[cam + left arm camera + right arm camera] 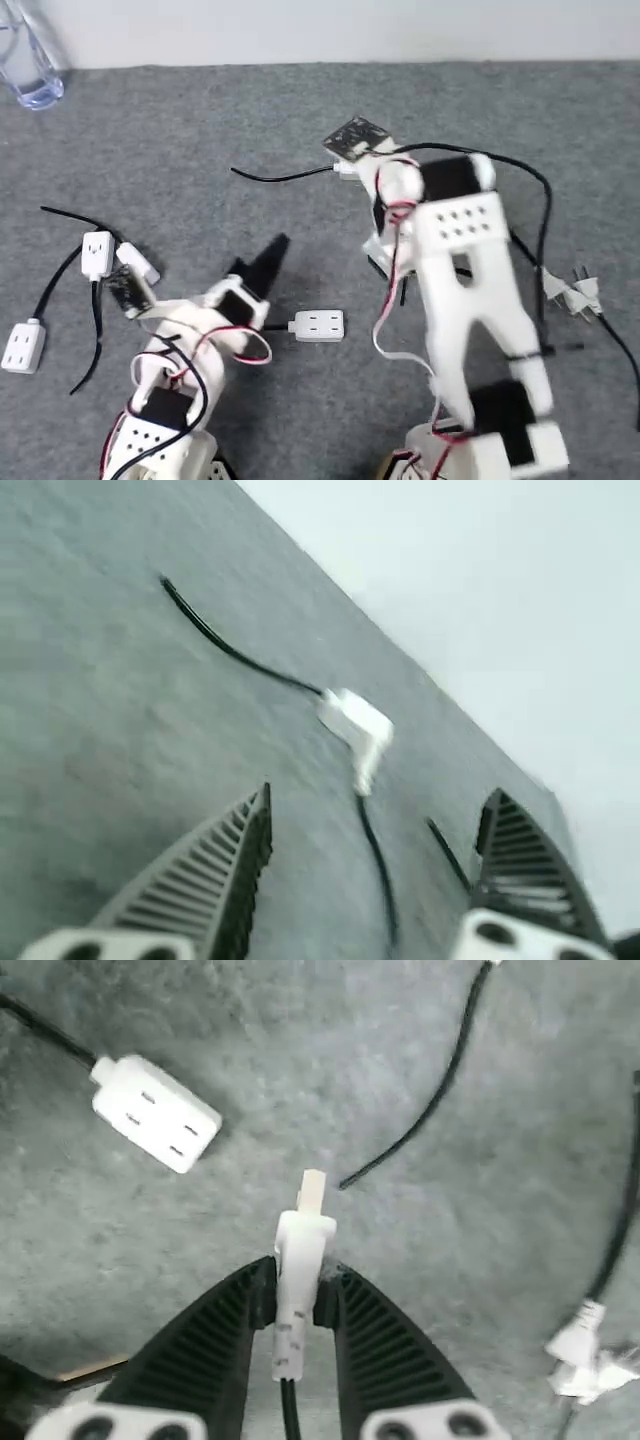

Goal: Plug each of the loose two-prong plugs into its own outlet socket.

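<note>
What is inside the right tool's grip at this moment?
A white two-prong plug sits clamped in the right tool, its prongs sticking out past the fingers over the grey mat. The fingers cover the sides of its body; its black cord exits behind.

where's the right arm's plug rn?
Right wrist view: the plug is clamped in the right hand, prongs pointing out above the carpet. A white outlet lies nearby, not touching it.

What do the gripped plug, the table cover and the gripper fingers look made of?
Plug: white moulded plastic, smooth, faintly glossy; prongs look metal. Table cover: grey felt or short carpet, by its fuzzy nap. Fingers: matte black plastic, ribbed, perhaps printed.
</note>
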`<state>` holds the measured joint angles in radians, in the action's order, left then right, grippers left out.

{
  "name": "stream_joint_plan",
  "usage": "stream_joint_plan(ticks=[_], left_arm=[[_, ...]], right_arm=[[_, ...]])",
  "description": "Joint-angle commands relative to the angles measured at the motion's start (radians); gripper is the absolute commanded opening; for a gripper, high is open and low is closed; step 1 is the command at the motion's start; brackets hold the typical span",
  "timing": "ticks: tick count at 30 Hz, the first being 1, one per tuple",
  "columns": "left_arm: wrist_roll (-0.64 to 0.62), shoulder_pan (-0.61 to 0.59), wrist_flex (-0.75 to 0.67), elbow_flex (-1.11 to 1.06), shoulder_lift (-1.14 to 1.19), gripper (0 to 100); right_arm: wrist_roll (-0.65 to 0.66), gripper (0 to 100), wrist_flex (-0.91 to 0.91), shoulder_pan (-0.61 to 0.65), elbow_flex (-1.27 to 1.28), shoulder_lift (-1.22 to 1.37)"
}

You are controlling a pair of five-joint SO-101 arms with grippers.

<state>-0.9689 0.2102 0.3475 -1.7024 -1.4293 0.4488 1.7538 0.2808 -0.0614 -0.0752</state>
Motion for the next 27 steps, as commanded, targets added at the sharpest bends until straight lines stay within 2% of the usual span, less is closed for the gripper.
stream_joint_plan(ticks=[1,5,13,27], left_arm=[[0.071,-0.152,0.043,0.012,-0.011,32],[0.143,-0.207,0.135,0.012,-0.011,32],[0.15,-0.209,0.218,0.012,-0.011,32],[0.152,-0.206,0.215,0.012,-0.011,32]], right_arm=[[-0.044,0.8,0.044,0.05,-0.08,0.087],[-0.107,0.8,0.044,0.082,-0.11,0.2],[-0.204,0.8,0.044,0.156,-0.181,0.354],[-0.264,0.8,0.048,0.226,-0.095,0.432]])
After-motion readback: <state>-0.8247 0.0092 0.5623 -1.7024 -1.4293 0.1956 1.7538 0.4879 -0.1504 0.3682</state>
